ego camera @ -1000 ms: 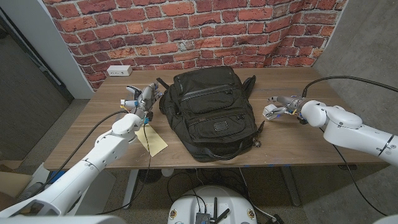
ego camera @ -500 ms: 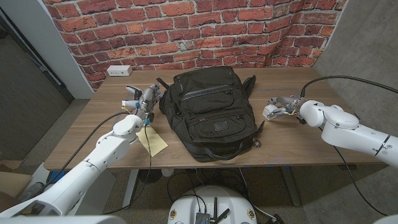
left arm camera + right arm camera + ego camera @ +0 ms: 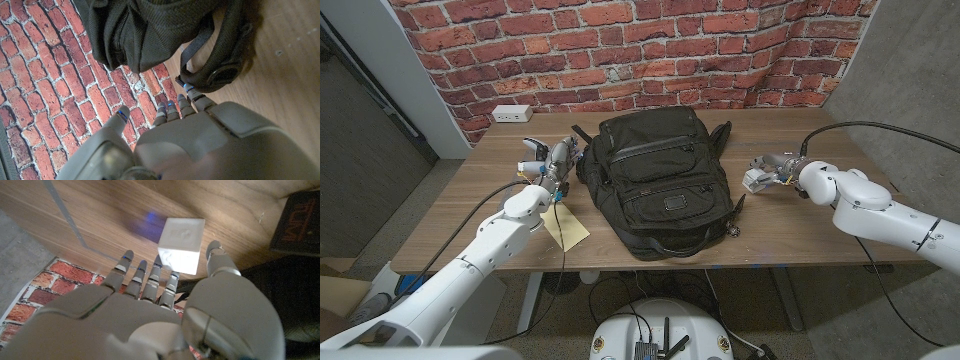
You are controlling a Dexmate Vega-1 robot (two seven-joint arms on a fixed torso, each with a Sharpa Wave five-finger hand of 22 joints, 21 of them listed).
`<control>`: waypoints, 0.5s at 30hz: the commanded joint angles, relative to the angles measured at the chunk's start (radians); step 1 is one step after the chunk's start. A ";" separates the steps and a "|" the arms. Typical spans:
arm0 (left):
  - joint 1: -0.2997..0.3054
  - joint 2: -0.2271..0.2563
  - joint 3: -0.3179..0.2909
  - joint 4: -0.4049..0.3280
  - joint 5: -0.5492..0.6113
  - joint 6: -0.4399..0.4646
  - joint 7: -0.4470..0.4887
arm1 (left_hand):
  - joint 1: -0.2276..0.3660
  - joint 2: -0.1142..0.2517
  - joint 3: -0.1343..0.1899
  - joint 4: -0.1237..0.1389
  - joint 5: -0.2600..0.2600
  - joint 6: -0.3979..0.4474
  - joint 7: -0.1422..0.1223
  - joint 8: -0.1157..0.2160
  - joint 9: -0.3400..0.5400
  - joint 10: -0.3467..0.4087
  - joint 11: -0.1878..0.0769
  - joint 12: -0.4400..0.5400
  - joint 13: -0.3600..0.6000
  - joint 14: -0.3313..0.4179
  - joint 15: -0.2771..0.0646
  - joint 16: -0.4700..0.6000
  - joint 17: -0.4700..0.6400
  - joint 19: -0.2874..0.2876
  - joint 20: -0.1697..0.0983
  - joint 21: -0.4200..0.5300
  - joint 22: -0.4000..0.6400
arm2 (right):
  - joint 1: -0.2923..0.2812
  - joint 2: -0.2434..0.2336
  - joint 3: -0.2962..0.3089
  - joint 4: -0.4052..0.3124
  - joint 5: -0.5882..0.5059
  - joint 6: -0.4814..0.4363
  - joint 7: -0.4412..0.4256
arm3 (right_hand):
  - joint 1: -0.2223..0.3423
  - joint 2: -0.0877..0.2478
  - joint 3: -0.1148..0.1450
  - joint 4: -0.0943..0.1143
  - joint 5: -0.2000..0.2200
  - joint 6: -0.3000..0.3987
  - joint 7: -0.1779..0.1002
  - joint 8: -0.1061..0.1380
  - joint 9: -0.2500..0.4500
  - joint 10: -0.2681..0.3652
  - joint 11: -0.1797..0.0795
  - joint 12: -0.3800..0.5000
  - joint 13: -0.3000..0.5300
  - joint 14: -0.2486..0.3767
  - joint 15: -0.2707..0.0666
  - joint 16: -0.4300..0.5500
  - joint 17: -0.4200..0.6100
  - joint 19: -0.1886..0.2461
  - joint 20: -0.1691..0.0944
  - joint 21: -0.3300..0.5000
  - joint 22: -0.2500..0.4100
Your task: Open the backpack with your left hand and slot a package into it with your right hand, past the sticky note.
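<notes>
Backpack (image 3: pixel 660 180) closed; package (image 3: pixel 182 245) ungripped.
My left hand (image 3: pixel 552 160) is open, right hand (image 3: pixel 767 171) open around package; hasty closure could tip it.

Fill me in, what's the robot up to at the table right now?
A black backpack lies closed mid-table. The left robot hand sits at its upper left corner by a strap, holding nothing. The right robot hand is off to the bag's right, at a small white package; whether it grips it is unclear. A yellow sticky note lies on the wooden table left of the bag. Nothing is inside yet.
</notes>
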 commanded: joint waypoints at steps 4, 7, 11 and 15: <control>-0.012 -0.004 0.006 0.013 -0.002 0.006 -0.004 | -0.001 0.057 0.002 0.000 0.003 0.006 -0.008 -0.002 0.002 0.005 -0.005 -0.002 0.006 0.007 0.001 -0.001 0.006 0.010 -0.016 -0.005 0.004 | 0.004 0.032 -0.007 0.024 -0.059 0.005 -0.026 | 0.033 0.009 0.000 0.003 -0.013 0.089 -0.001 0.043 0.011 0.104 -0.017 0.035 0.019 0.067 -0.060 0.037 0.005 0.031 -0.017 0.003 0.005; -0.015 -0.004 0.006 0.014 -0.001 0.008 -0.004 | -0.001 0.057 0.002 0.000 0.003 0.005 -0.008 -0.002 0.002 0.006 -0.005 -0.002 0.006 0.008 0.001 -0.001 0.006 0.010 -0.016 -0.005 0.004 | 0.008 0.039 -0.009 0.032 -0.066 0.010 -0.031 | 0.043 0.014 -0.004 0.003 -0.015 0.124 -0.003 0.061 0.014 0.154 -0.029 0.050 0.028 0.094 -0.078 0.054 0.008 0.037 -0.021 0.001 0.006; -0.019 -0.005 0.007 0.018 -0.002 0.009 -0.007 | -0.001 0.057 0.002 0.000 0.003 0.005 -0.008 -0.002 0.002 0.006 -0.005 -0.002 0.006 0.008 0.001 -0.001 0.006 0.010 -0.015 -0.005 0.004 | 0.014 0.048 -0.014 0.043 -0.080 0.014 -0.034 | 0.056 0.018 -0.012 0.004 -0.018 0.166 -0.003 0.081 0.016 0.220 -0.052 0.069 0.040 0.125 -0.097 0.078 0.012 0.053 -0.035 0.002 0.006; -0.022 -0.005 0.007 0.020 -0.002 0.011 -0.004 | -0.001 0.057 0.003 0.000 0.003 0.005 -0.009 -0.002 0.002 0.006 -0.004 -0.002 0.006 0.009 0.002 -0.001 0.006 0.010 -0.015 -0.005 0.004 | 0.018 0.057 -0.019 0.053 -0.094 0.018 -0.041 | 0.064 0.023 -0.017 0.005 -0.019 0.200 -0.002 0.098 0.018 0.250 -0.064 0.076 0.047 0.148 -0.115 0.095 0.015 0.065 -0.051 0.003 0.006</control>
